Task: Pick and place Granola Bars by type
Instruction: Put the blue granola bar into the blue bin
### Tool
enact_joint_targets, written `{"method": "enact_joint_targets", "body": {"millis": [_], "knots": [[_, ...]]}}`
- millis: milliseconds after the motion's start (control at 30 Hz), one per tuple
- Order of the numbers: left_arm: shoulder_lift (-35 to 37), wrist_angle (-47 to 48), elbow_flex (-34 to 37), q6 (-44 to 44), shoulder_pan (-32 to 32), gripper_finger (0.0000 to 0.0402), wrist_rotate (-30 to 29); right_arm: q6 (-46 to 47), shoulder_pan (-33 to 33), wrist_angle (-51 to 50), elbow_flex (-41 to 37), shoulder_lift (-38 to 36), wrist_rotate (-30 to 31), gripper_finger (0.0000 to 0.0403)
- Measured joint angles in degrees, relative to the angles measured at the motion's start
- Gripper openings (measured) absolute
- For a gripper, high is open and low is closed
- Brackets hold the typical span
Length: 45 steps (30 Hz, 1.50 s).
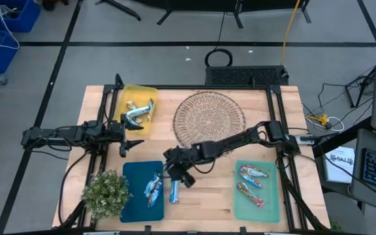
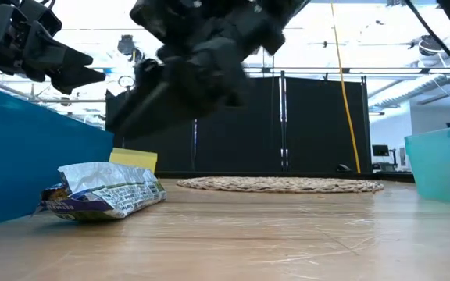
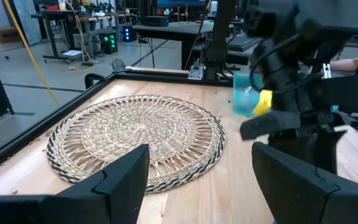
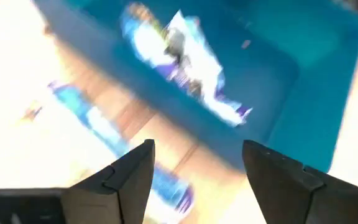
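Observation:
A blue-and-silver granola bar lies flat on the wood just right of the dark teal tray; the low view shows the bar resting beside the tray wall. Two more blue bars lie inside that tray. My right gripper hovers open just above and beyond the loose bar, tilted downward, with nothing between its fingers. Red-and-orange bars lie in the green tray, and others in the yellow tray. My left gripper waits open at the left.
A round wicker mat lies at the table's far centre. A small bushy plant stands at the near left corner beside the teal tray. Bare wood shows between the teal and green trays.

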State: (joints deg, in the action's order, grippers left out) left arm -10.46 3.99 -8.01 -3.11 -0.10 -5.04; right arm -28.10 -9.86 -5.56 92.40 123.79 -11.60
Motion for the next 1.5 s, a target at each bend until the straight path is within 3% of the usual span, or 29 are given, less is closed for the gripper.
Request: {"method": "enact_joint_targets", "body": {"millis": [267, 567, 767, 1200, 1500], "knots": [[0.0, 0.3, 0.0, -0.5, 0.0, 0.0282, 0.0, 1.9, -2.6, -14.5, 0.0, -1.0, 4.2, 0.0213], [0.0, 0.4, 0.0, -1.2, 0.0, 0.0282, 0.0, 0.2, -2.6, -11.7, 0.0, -1.0, 3.8, 0.0212], [0.0, 0.5, 0.0, -1.6, 0.0, 0.0282, 0.0, 3.2, -2.1, -11.4, 0.0, 0.4, -1.9, 0.0212], [0.0, 0.5, 0.0, -2.9, 0.0, 0.0282, 0.0, 0.3, -0.6, -5.5, 0.0, 1.8, -1.7, 0.0212], [0.0, 0.5, 0.0, -3.0, 0.0, 0.0282, 0.0, 2.0, 1.9, -9.1, -0.1, 2.7, -2.1, 0.0212]]}}
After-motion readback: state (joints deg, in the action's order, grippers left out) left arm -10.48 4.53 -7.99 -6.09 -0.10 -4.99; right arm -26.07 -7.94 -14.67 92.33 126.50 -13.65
